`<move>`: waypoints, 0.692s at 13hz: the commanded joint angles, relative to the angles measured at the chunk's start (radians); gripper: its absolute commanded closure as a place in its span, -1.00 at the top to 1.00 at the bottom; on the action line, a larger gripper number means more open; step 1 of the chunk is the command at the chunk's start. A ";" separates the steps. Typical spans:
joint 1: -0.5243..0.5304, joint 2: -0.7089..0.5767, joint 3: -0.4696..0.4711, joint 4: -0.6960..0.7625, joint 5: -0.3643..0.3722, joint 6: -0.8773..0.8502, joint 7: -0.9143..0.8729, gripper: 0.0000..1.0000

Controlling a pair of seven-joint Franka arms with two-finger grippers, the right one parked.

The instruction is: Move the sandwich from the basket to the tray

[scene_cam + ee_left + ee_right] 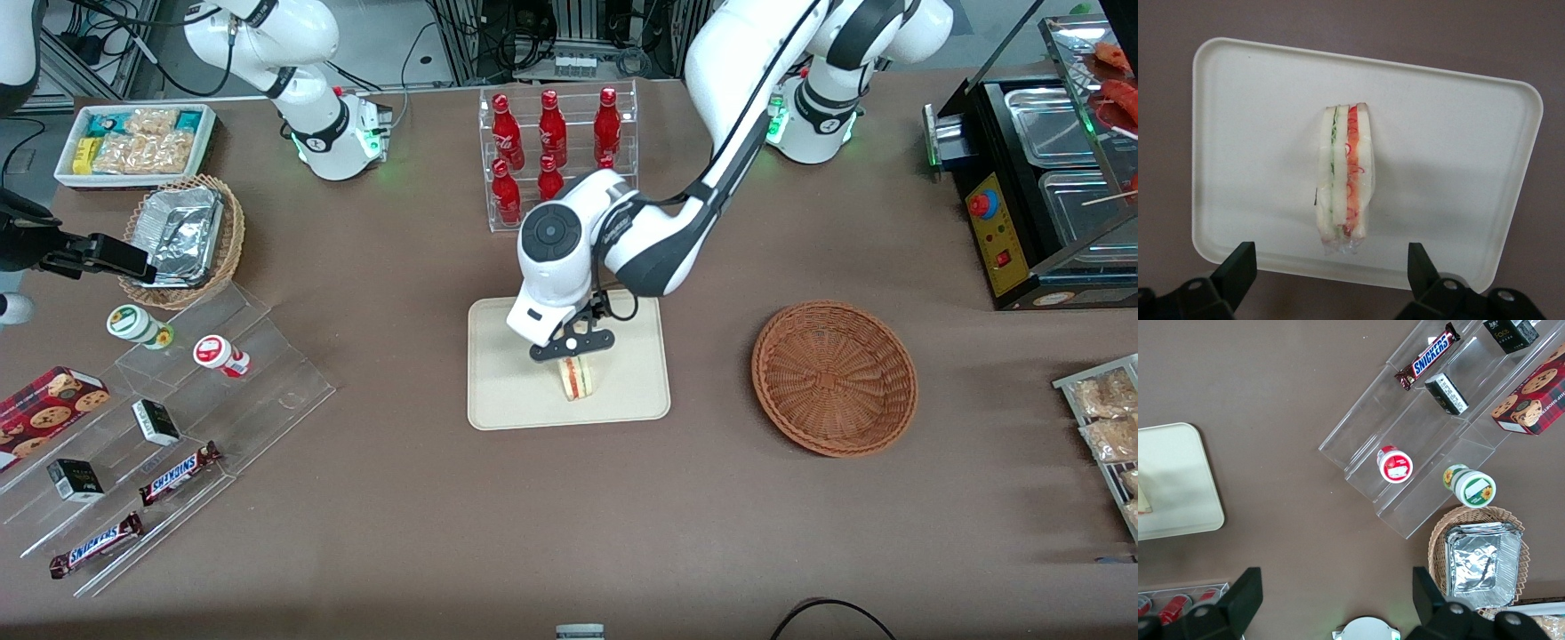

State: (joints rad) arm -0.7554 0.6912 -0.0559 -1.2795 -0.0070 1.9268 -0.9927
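Sandwich point(1343, 179) stands on edge mid-tray point(1458, 153). Gripper point(573, 345) hovers directly above it, fingers point(1238, 270) wide apart, holding nothing. Basket point(834, 378) at tray's 3 o'clock.

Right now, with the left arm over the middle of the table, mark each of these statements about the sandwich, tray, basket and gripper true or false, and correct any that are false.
1. The sandwich stands on the tray. True.
2. The sandwich is still in the reddish-brown basket. False: that basket holds nothing visible; the sandwich is on the tray.
3. The gripper is clamped shut on the sandwich. False: in the wrist view its fingers are spread wide, clear of the sandwich.
4. The gripper is directly above the sandwich, over the tray. True.
5. The tray sits closer to the front camera than the rack of red bottles. True.
6. The sandwich shows only green filling. False: red and green layers show.
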 commanded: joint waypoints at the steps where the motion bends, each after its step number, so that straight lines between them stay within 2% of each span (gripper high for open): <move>1: 0.045 -0.051 0.007 -0.015 -0.050 -0.084 0.110 1.00; 4: 0.126 -0.123 0.008 -0.023 -0.067 -0.179 0.256 1.00; 6: 0.184 -0.157 0.025 -0.029 -0.065 -0.262 0.249 1.00; 9: 0.289 -0.216 0.027 -0.066 -0.059 -0.285 0.305 1.00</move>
State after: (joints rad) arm -0.5069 0.5357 -0.0261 -1.2829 -0.0509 1.6577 -0.7329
